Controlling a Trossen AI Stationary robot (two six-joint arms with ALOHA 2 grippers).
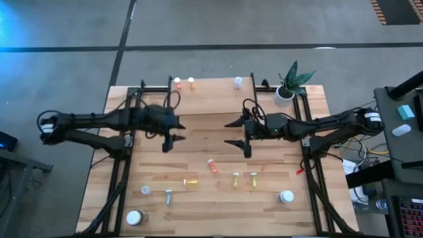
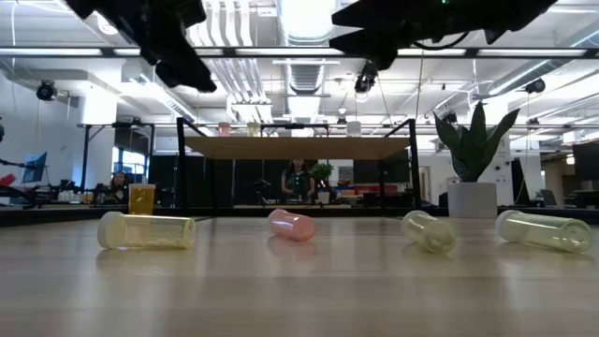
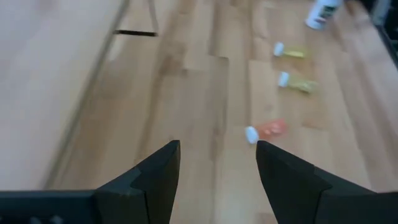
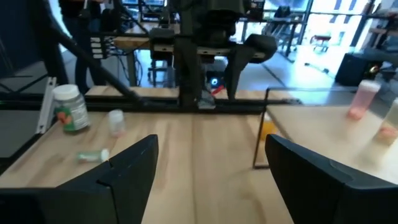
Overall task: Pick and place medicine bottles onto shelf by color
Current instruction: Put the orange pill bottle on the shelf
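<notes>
- Two arms hover mid-bench in high view, both empty: left gripper (image 1: 173, 132) w/ fingers apart, right gripper (image 1: 239, 134) also spread, nothing between either pair.
- High view cont.: shelf (image 1: 218, 99) sits at far side; 3 bottles on it already — red bottle (image 1: 177, 83) and orange bottle (image 1: 191, 82) side by side, a clear vial (image 1: 238, 82) well apart. Rest lie scattered on near half of bench (image 1: 198, 218): pink-red bottle (image 1: 213, 165) closest to both grippers, yellow-orange one (image 1: 191, 181), two yellow vials (image 1: 236, 179), big white-capped bottles near the corners.
- Low view: bottles lie on their sides — yellow bottle (image 2: 147, 230), pink one in the middle, pale ones to its right. Grippers well above, near frame top.
- Left wrist view: left fingers (image 3: 152, 177) open, aimed at bench; pink-red bottle ahead, just past the gap, lying down, cap toward camera-left.
- Right wrist view: right fingers (image 4: 130, 171) wide open, looking across bench twd left arm; shelf edge w/ a pinkish bottle on it at one side.
- Judgement: likely step = approach for next pick, prob. the pink-red bottle. To do well: turn wrist so fingers cross the bottle's short axis, come straight down, centre on body not cap, close slowly — round, will roll if nudged. Place it beside the red one, keep the other arm clear.
</notes>
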